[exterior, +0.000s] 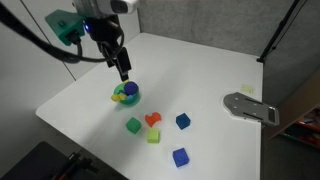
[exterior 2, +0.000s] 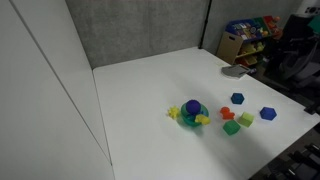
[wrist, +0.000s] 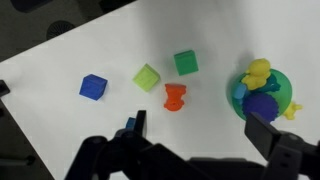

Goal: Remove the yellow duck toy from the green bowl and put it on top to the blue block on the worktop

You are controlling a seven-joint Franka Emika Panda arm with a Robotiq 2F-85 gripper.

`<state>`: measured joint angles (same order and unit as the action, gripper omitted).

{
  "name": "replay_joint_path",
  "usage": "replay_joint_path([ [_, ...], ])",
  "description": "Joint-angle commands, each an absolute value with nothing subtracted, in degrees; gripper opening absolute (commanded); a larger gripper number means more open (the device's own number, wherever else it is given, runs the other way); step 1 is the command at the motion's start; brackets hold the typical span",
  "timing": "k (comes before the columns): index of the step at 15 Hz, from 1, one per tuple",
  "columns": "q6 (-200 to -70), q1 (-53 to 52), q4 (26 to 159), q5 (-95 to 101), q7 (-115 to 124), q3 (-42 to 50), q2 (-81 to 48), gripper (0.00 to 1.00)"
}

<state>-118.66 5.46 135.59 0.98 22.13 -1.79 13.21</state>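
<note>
The green bowl (exterior: 128, 100) stands on the white worktop (exterior: 200, 70) and also shows in the wrist view (wrist: 283, 88) and in an exterior view (exterior 2: 190, 118). In it lie the yellow duck toy (wrist: 258, 70), a purple ball (wrist: 263, 104) and other small pieces. The blue block (wrist: 93, 87) stands alone past the other cubes, seen in both exterior views (exterior: 180, 157) (exterior 2: 268, 114). My gripper (exterior: 122, 70) hangs high over the worktop. In the wrist view the gripper (wrist: 200, 130) is open and empty, with the bowl by its right finger.
Between bowl and blue block stand a green cube (wrist: 186, 63), a yellow-green cube (wrist: 147, 77) and a red piece (wrist: 175, 97). A navy-blue cube (exterior: 183, 121) is half hidden behind my left finger. A grey metal plate (exterior: 250, 106) lies at the table edge.
</note>
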Motion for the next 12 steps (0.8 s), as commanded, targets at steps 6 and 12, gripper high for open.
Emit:
replay_joint_path([
  [6, -132.41, 7.24, 140.49, 9.14, 39.07, -0.35, 4.76, 1.00],
  [12, -134.11, 3.65, 138.92, 8.93, 43.32, -0.65, -1.74, 1.00],
])
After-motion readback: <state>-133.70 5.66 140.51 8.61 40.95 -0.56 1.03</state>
